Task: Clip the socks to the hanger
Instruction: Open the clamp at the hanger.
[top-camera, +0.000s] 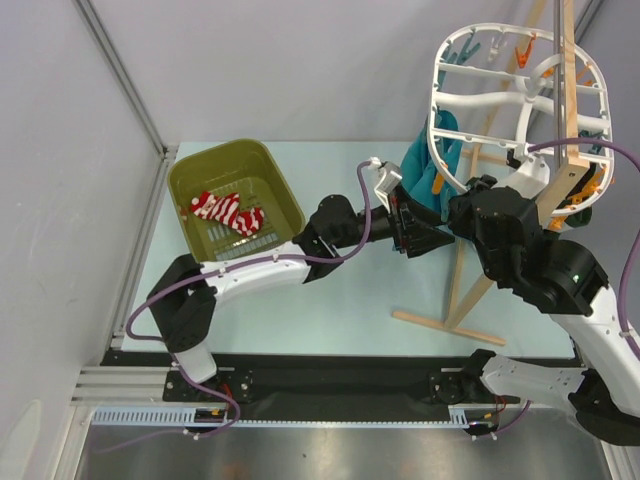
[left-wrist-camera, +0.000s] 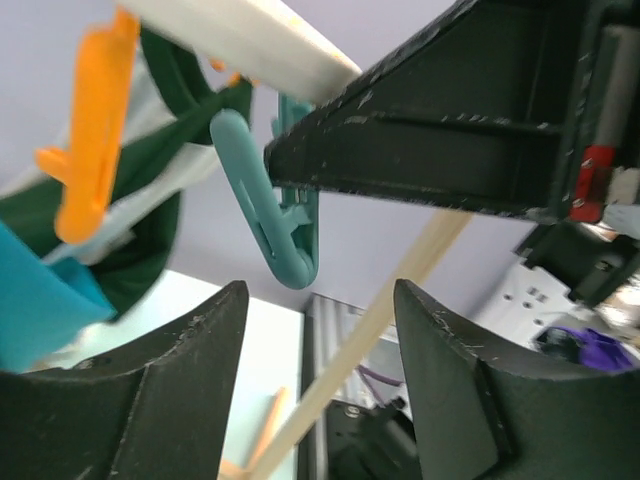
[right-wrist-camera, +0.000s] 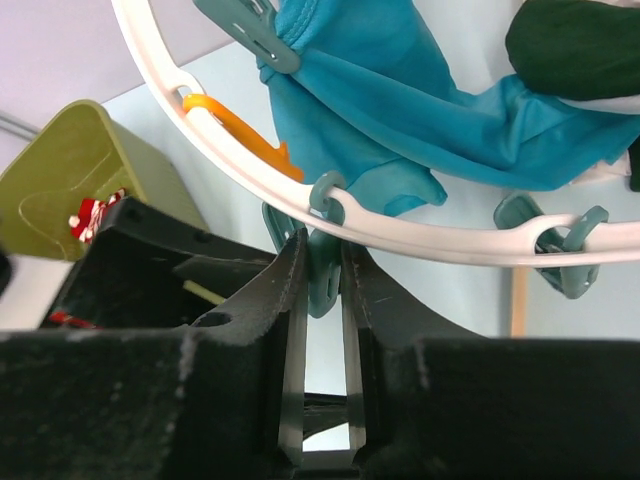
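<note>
Two red-and-white striped socks (top-camera: 228, 213) lie in the olive-green basket (top-camera: 190, 170); the right wrist view also catches a bit of the socks (right-wrist-camera: 95, 212). The white oval hanger (top-camera: 436, 95) hangs on a wooden stand at the right. My right gripper (right-wrist-camera: 322, 250) is shut on a teal clip (right-wrist-camera: 322, 285) hanging under the hanger rim (right-wrist-camera: 470, 247). My left gripper (left-wrist-camera: 320, 295) stands open and empty just below that teal clip (left-wrist-camera: 275, 210), close against the right gripper. In the top view the left gripper (top-camera: 412, 235) and right gripper (top-camera: 452, 215) meet under the hanger's left edge.
A teal cloth (right-wrist-camera: 400, 90) and a dark green cloth (right-wrist-camera: 580, 40) hang clipped to the hanger. An orange clip (left-wrist-camera: 95, 140) hangs beside the teal one. The wooden stand (top-camera: 570, 90) has a slanted leg and a foot bar (top-camera: 445, 327) on the table.
</note>
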